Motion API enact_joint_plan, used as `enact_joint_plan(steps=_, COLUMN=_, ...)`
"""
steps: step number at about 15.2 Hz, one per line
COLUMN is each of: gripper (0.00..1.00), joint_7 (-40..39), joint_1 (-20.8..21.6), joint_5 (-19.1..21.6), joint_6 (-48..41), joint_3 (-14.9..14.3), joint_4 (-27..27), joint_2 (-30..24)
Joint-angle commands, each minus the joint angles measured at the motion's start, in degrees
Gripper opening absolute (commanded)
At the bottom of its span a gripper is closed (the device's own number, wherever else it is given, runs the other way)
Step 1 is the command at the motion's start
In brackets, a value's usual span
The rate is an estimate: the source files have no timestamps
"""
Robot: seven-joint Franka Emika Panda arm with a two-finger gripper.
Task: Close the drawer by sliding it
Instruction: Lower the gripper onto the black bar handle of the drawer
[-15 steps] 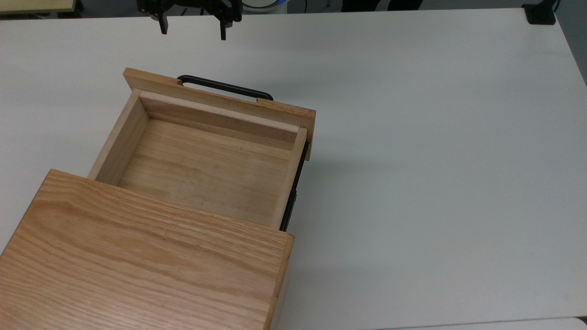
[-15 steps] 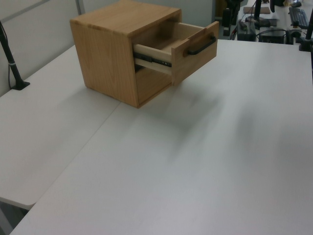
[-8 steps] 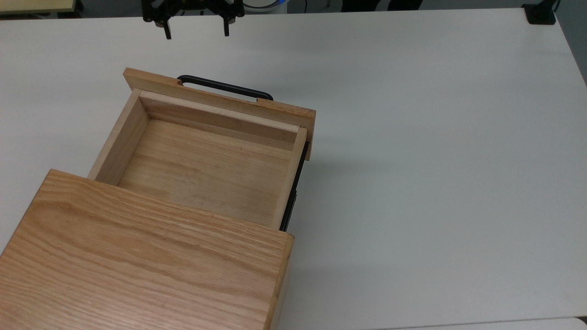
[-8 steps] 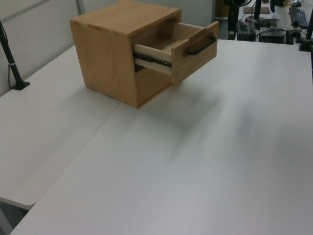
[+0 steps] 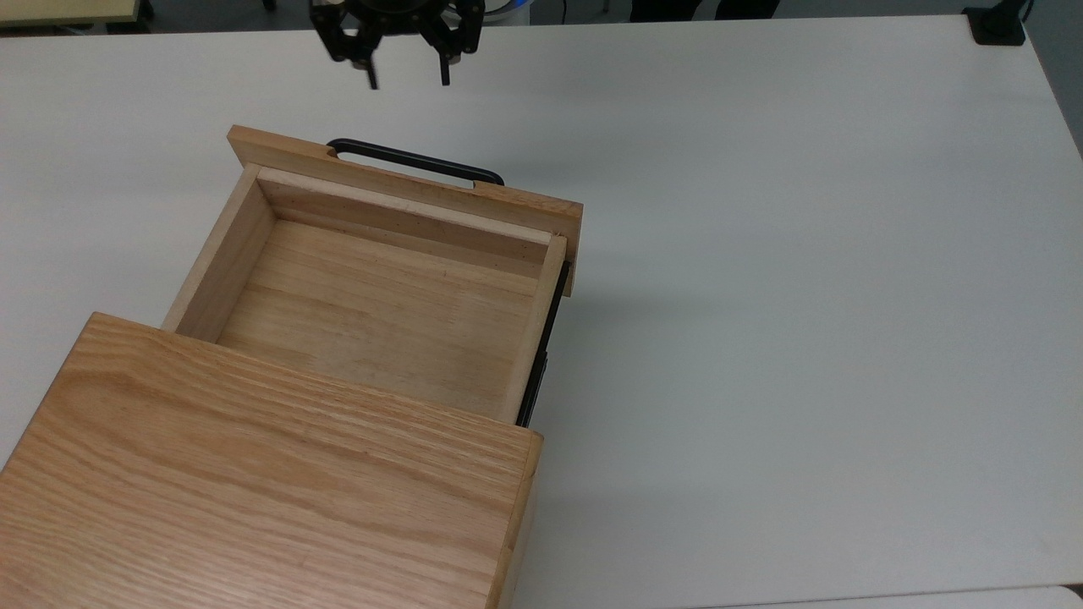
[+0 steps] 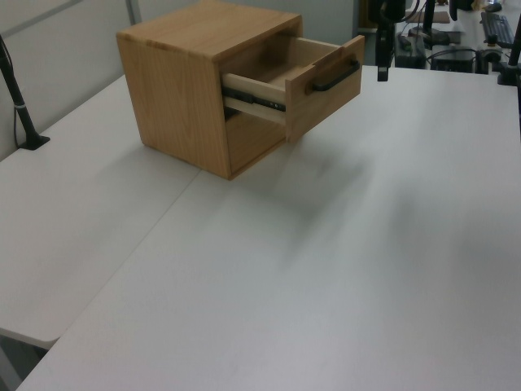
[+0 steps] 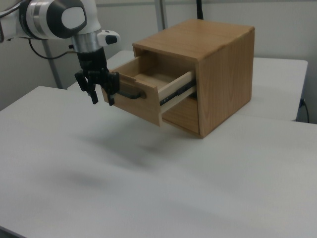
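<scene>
**Drawer stood open, gripper spread in front of its handle**

Top view: the drawer was pulled well out of the cabinet, its empty tray running toward 12 o'clock from the cabinet's top. The front panel lay across the far end, with the black handle on its outer face. A black rail showed along the tray's 3 o'clock side. The gripper hung at 12 o'clock from the handle, apart from it, fingers spread and grasping nothing. The white table stretched away toward 3 o'clock.

Left view: the cabinet sat at about 11 o'clock, the drawer jutting from its upper half toward 3 o'clock. The handle faced 3 o'clock, and a dark finger hung just beyond it, clear of the panel.

Right view: the drawer projected toward 9 o'clock from the cabinet. The white arm reached in from 10 o'clock, and the gripper pointed down just in front of the panel, at the handle's level, jaws parted and empty.
</scene>
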Motion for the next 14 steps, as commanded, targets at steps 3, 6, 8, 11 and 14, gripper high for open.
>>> enact_joint_plan(steps=3, gripper=0.0, joint_7=14.76, joint_1=0.52, joint_5=1.91, joint_6=6.52, joint_3=1.25, joint_4=-1.5, joint_2=0.88)
enact_joint_plan(steps=6, gripper=0.0, joint_7=20.4, joint_1=0.52, joint_5=1.74, joint_6=11.71, joint_3=1.26, joint_4=-1.5, joint_2=1.42)
enact_joint_plan(steps=8, gripper=0.0, joint_7=23.65, joint_1=0.43, joint_5=1.3, joint_6=14.62, joint_3=1.34, joint_4=-1.5, joint_2=1.59)
enact_joint_plan(steps=11, gripper=0.0, joint_7=26.82, joint_1=0.52, joint_5=-0.01, joint_6=18.14, joint_3=1.26, joint_4=-1.14, joint_2=2.82)
enact_joint_plan(steps=14, gripper=0.0, joint_7=30.59, joint_1=1.22, joint_5=-4.58, joint_6=20.07, joint_3=1.87, joint_4=-1.14, joint_2=5.02)
